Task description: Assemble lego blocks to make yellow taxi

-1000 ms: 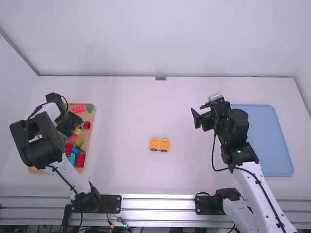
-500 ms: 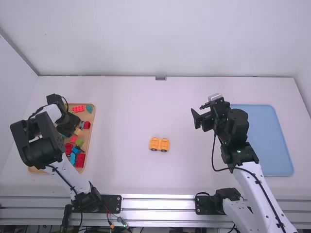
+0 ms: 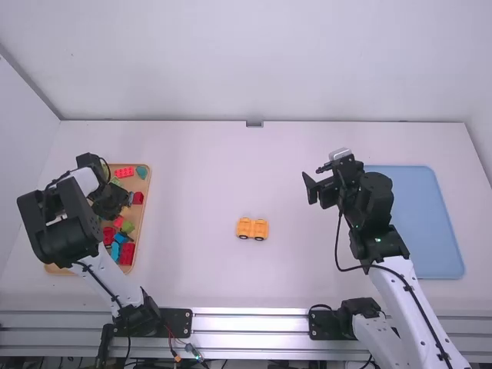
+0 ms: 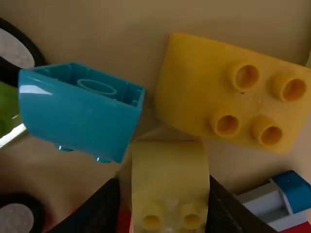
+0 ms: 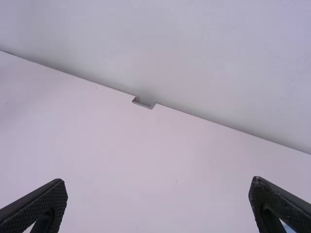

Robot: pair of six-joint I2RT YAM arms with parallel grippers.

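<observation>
low at the tan tray [image 3: 141, 240] with the left gripper [image 3: 121, 203], parted astride a yellow block [image 4: 170, 170] (flat-faced, with hollow-topped studs). lying close to one black finger [image 4: 224, 206], with a thin gap by the other. right beside it, met by a glossy teal block [image 4: 73, 114], slant-sided and hollow, and by a large yellow block [image 4: 187, 82], smooth plastic with four ring-like studs and a bowed end. strewn nearby with loose wheels [image 4: 17, 218], pale speckled discs in dark rims, and with studded red blocks [image 3: 127, 252].

out on the matte white table [image 3: 200, 177], between the trays, set with a yellow car [image 3: 244, 225]: boxy, in two joined-looking halves, on round dark wheels.

raised near the smooth, round-cornered blue tray [image 3: 430, 223] with the right gripper [image 3: 314, 178], empty, spread wide, its black fingers [image 5: 41, 201] finely textured.
</observation>
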